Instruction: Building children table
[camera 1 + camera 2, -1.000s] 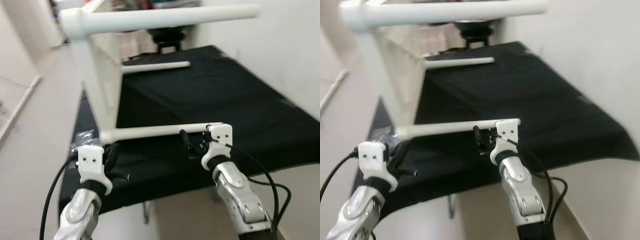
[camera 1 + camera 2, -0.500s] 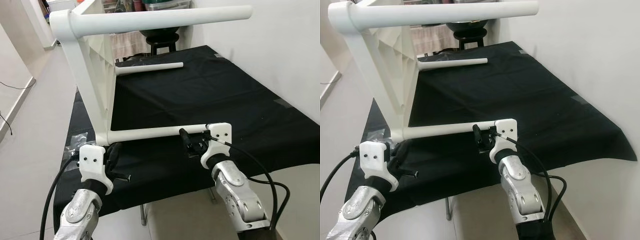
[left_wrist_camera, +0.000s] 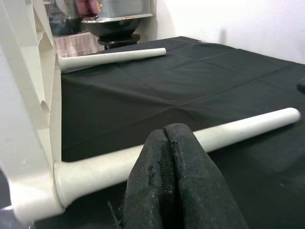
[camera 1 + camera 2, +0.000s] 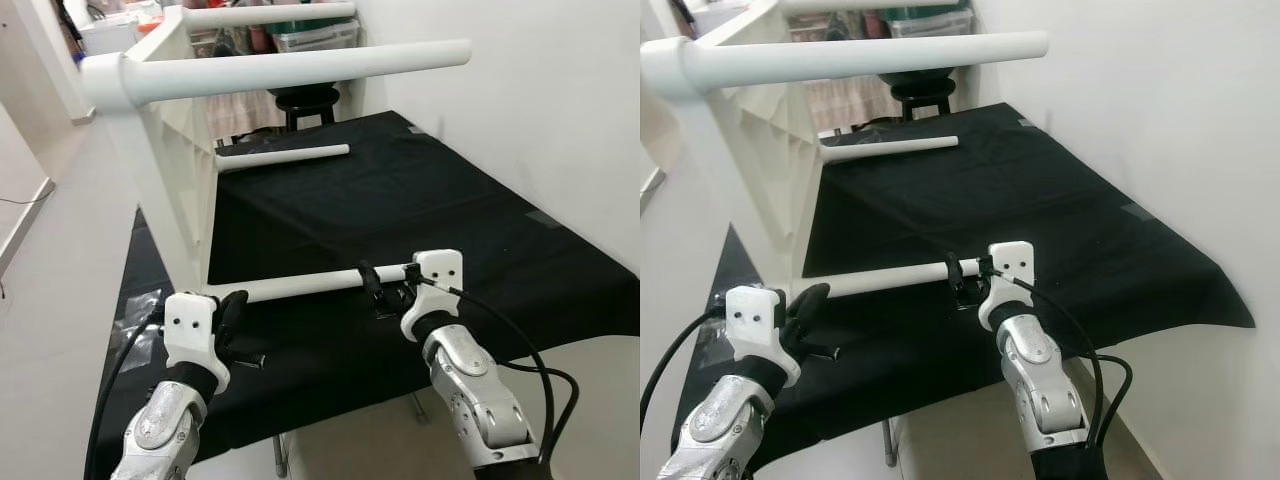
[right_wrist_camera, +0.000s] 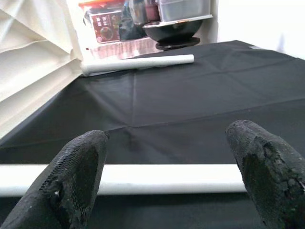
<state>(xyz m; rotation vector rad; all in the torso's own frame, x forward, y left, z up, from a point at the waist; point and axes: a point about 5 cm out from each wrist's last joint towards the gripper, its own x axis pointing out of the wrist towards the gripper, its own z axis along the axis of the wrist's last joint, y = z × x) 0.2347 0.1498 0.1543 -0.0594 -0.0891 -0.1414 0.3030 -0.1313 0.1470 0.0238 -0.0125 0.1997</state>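
A white children's table lies on its side on a black cloth, its round legs pointing right. The near lower leg rests low over the cloth. My right gripper is open at that leg's free end; in the right wrist view the leg crosses the gap between the two black fingers. My left gripper is shut beside the leg's base, with its fingers pressed together just in front of the leg. Another leg lies farther back, and an upper leg hangs overhead.
The black-covered worktable ends close to my arms, with floor on the left. A white wall runs along the right. A dark stool with a bowl stands behind. A plastic bag lies near my left gripper.
The camera has shifted and the picture has sharpened. Both grippers keep about the same places along the near leg, left shut and right open.
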